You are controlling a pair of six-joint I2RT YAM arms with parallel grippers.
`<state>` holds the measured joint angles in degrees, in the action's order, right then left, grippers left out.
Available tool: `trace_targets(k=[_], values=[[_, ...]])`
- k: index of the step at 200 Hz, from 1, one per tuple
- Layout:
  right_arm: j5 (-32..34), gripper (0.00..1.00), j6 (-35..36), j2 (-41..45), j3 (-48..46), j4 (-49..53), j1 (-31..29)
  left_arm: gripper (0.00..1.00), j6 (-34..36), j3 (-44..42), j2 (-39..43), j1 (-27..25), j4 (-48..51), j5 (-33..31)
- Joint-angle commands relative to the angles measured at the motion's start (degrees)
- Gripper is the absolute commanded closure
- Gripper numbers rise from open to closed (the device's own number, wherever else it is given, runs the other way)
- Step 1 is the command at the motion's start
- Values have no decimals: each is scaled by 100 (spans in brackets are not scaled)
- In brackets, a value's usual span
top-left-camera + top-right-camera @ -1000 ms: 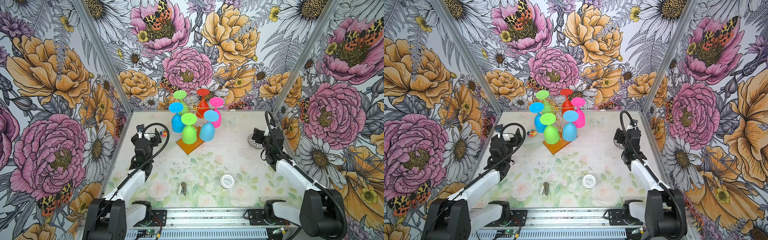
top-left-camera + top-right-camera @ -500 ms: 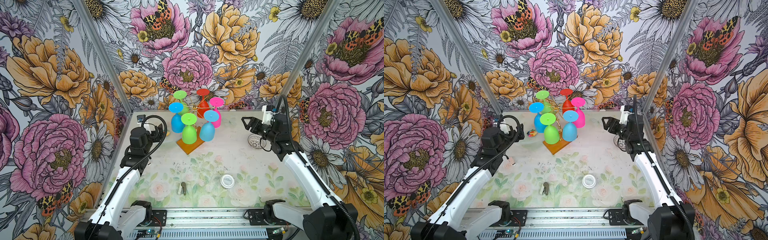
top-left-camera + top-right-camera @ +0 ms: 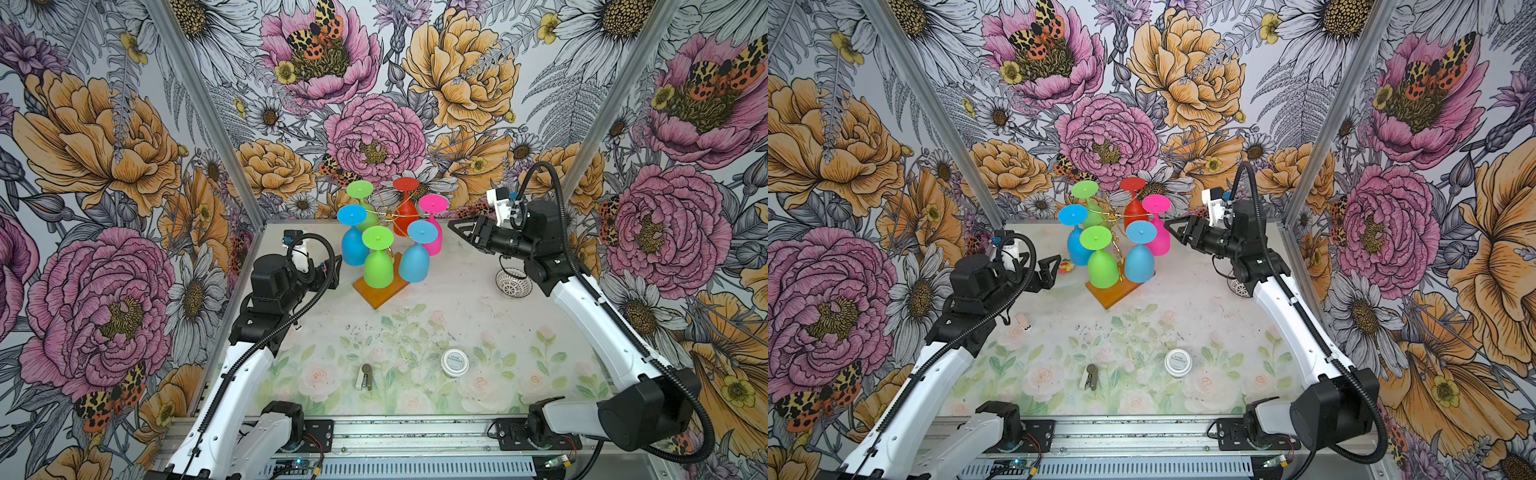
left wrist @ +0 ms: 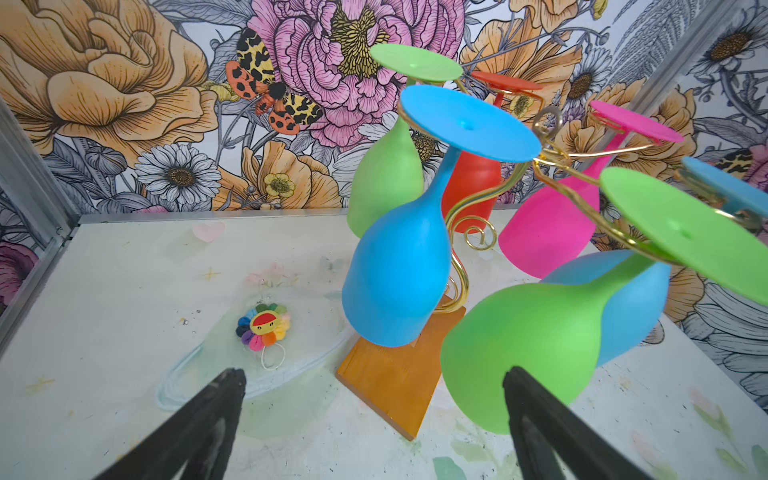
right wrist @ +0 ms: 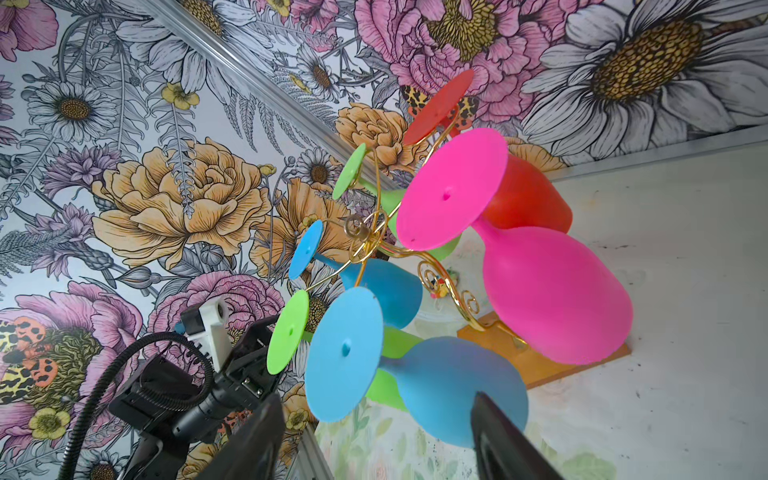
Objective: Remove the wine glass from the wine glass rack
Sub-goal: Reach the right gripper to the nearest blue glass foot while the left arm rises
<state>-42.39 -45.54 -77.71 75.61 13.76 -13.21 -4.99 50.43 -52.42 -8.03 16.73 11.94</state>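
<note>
Wine glass rack (image 3: 376, 291), gold wire on an orange-brown wooden base, stood at about 12 o'clock on the desk (image 3: 457, 299), close to the back wall. Six coloured wine glasses hung upside down from its curled arms by their feet: two green, two blue, one red, one pink. The near green glass (image 3: 378, 268) hung at the rack's 6 o'clock, a blue glass (image 3: 413, 264) at its 4 o'clock and the pink glass (image 3: 437, 247) at its 2 o'clock.

The left tool (image 4: 374, 376) hovered at the rack's 9 o'clock, its jaws spread wide and empty, facing the left blue glass. The right tool (image 5: 376, 401) hovered at the rack's 3 o'clock, its jaws apart and holding nothing. Its tips were just beside the pink glass. From above they seemed clear of it, though the gap was hard to judge.

A rainbow flower toy (image 4: 264, 330) lay on the desk at the rack's 9 o'clock. A white perforated bowl (image 3: 513, 283) sat at the desk's 3 o'clock, a round white lid (image 3: 455, 362) at 5 o'clock and a small metal object (image 3: 365, 376) at 6 o'clock.
</note>
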Motion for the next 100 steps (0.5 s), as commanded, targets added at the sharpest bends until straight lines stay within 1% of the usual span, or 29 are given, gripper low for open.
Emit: trace_targets(k=[1,74,100], values=[[-259,33,-190,-223,246,26,-87,1,182,130,91,-32,89,414],[-344,41,-210,-668,618,21,-361,1,288,106,285,-30,85,829],[-426,44,-246,-739,719,21,-415,1,288,102,285,-32,81,836]])
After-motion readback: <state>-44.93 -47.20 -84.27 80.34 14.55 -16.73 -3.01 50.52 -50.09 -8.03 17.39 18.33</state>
